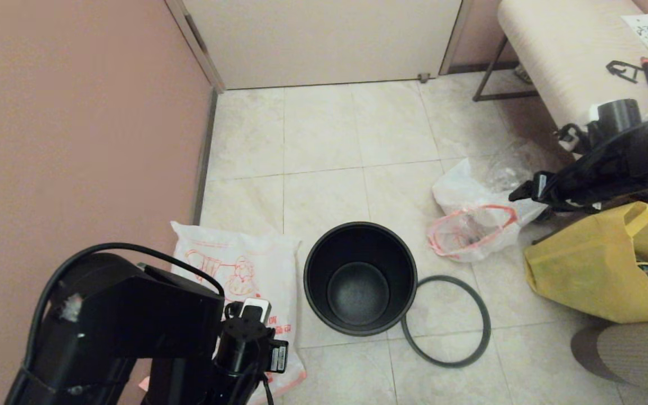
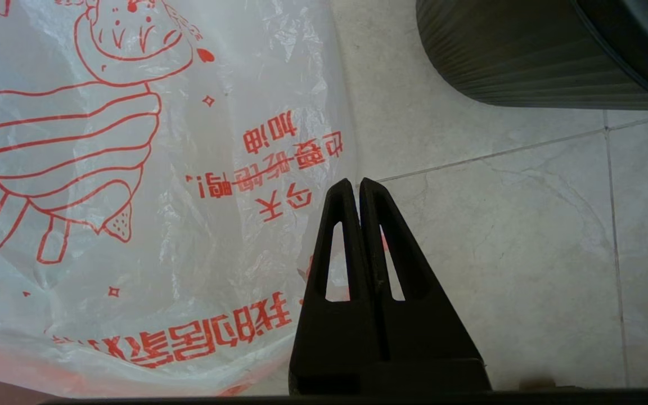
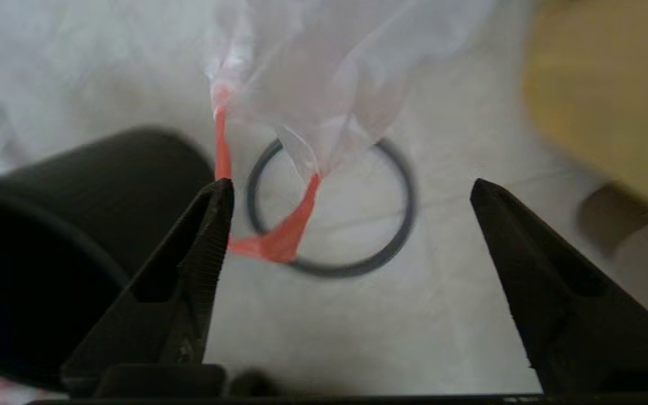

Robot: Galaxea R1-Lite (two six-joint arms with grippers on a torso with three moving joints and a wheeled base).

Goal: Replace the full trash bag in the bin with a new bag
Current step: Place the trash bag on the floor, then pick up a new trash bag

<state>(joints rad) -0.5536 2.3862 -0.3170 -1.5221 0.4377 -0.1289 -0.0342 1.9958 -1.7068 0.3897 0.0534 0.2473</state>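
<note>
Pale marbled floor tiles (image 1: pixel 324 140) run up to a pink wall, and everything for the job sits on them. At the middle stands the black bin (image 1: pixel 359 278), empty, with its thin grey rim ring (image 1: pixel 446 320) lying loose on the floor, touching its base.

Over by the yellow tote (image 1: pixel 599 264), the right gripper (image 3: pixel 352 188) has its jaws spread wide. The full trash bag (image 1: pixel 478 216) lies slumped on the tiles, out of the bin. In the right wrist view a strip of its pink-orange band (image 3: pixel 279 239) hangs just ahead of the jaws, brushing one tip, with nothing pinched between them.

The left gripper (image 2: pixel 356 185) hovers with its jaws pressed together on nothing. Its tips point down at the tiled gap, with the new bag (image 1: pixel 239 275), the one with the red cartoon, lying flat just to one side of them and the bin wall farther off to the other.

By my reckoning, the old bag is out and being let go. Next comes picking up the new bag: the left jaws would need to open, settle over its near edge and pinch the thin film without sliding it.
</note>
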